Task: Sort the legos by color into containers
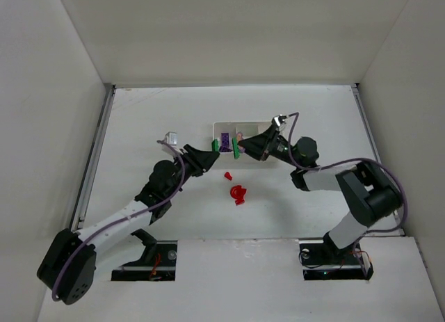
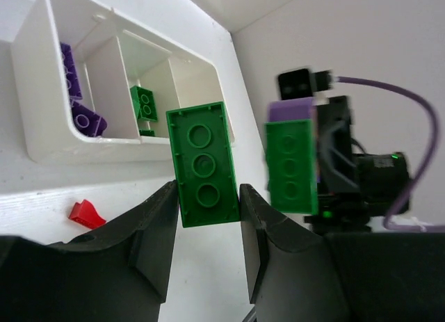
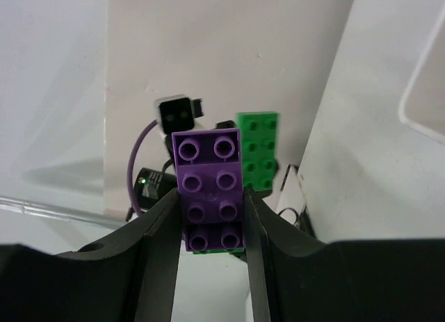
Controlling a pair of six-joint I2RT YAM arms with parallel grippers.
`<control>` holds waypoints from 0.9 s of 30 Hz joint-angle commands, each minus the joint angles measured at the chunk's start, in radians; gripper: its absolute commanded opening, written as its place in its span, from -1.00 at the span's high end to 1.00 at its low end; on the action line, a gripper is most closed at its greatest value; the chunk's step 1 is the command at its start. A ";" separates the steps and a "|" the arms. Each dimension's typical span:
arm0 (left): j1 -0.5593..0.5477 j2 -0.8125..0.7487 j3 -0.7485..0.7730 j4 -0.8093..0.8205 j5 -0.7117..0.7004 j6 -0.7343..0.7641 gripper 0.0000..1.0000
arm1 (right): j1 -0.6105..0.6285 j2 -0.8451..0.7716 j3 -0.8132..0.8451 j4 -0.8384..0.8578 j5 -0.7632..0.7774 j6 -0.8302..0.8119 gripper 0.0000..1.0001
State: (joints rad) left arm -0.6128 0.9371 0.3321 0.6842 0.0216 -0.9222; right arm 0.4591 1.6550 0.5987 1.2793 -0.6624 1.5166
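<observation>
Looking down from the top view, both arms reach to the middle of the table (image 1: 313, 113). The left pincer (image 1: 211, 152) and right pincer (image 1: 243, 146) face each other at the near edge of the white tray (image 1: 254, 123). Several red legos (image 1: 238, 193) lie loose on the table just in front, apart from both pincers.

From the left wrist, the left pincer is clamped on the long sides of a green brick (image 2: 203, 165), held clear of the table near the tray. Purple bricks (image 2: 87, 119) lie in the nearest compartment and a sorted green brick (image 2: 143, 103) in the middle one; no brick shows in the far one. The held brick therefore looks bound for the middle compartment. Opposite, the right pincer carries a stacked green brick (image 2: 290, 165).

From the right wrist, the right pincer is clamped on a purple brick (image 3: 211, 190), studs toward the camera, with the stacked green brick stuck behind it. That pair probably needs splitting before either colour can be dropped, which may be why the pincers meet here. No brand, label or writing is readable.
</observation>
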 commanded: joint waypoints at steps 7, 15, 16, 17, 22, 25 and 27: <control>-0.086 0.314 0.333 -0.012 -0.018 0.144 0.74 | -0.069 -0.453 -0.115 -0.424 0.234 -0.448 0.38; -0.130 0.587 0.576 -0.129 -0.034 0.244 0.73 | -0.073 -0.762 -0.155 -0.747 0.458 -0.650 0.37; -0.135 0.615 0.600 -0.143 -0.044 0.253 0.72 | -0.081 -0.777 -0.163 -0.756 0.461 -0.657 0.37; -0.143 0.650 0.634 -0.162 -0.057 0.264 0.71 | -0.092 -0.788 -0.169 -0.759 0.461 -0.661 0.37; -0.167 0.769 0.766 -0.253 -0.093 0.328 0.70 | -0.127 -0.793 -0.186 -0.752 0.437 -0.662 0.37; -0.182 0.812 0.815 -0.294 -0.149 0.368 0.66 | -0.136 -0.793 -0.194 -0.744 0.428 -0.662 0.37; -0.193 0.828 0.840 -0.311 -0.175 0.393 0.58 | -0.136 -0.793 -0.200 -0.736 0.426 -0.662 0.37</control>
State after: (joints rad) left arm -0.7906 1.7683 1.1053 0.4042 -0.0879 -0.6018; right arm 0.3275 0.8711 0.4053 0.5114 -0.2394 0.8787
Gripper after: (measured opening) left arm 0.348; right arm 0.427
